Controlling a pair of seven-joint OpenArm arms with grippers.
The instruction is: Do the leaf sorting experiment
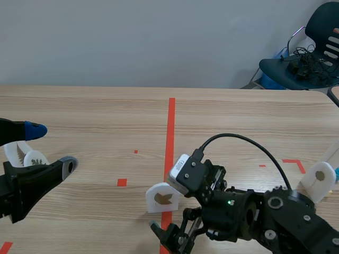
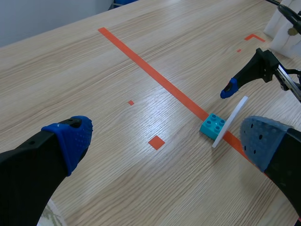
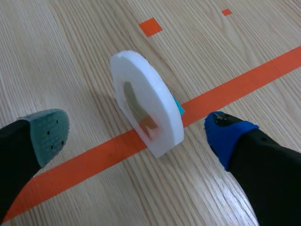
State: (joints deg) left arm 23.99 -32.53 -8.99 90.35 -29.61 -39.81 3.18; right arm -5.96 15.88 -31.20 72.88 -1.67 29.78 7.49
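A white arched plaque with a brown leaf on its face (image 1: 161,197) stands upright on the red tape line, held up by a teal brick (image 2: 214,126). In the right wrist view this plaque (image 3: 146,109) stands just ahead of and between my right gripper's (image 3: 136,129) open fingers, untouched. In the scene view the right gripper (image 1: 168,235) hangs low just in front of the plaque. My left gripper (image 1: 52,148) is open and empty at the table's left side, well away from the plaque (image 2: 229,121), which it sees edge-on.
Two more white leaf plaques (image 1: 24,154) stand behind the left gripper at the left edge. Another plaque (image 1: 320,177) stands at the far right. A chair with tangled cables (image 1: 307,61) is beyond the table's far right corner.
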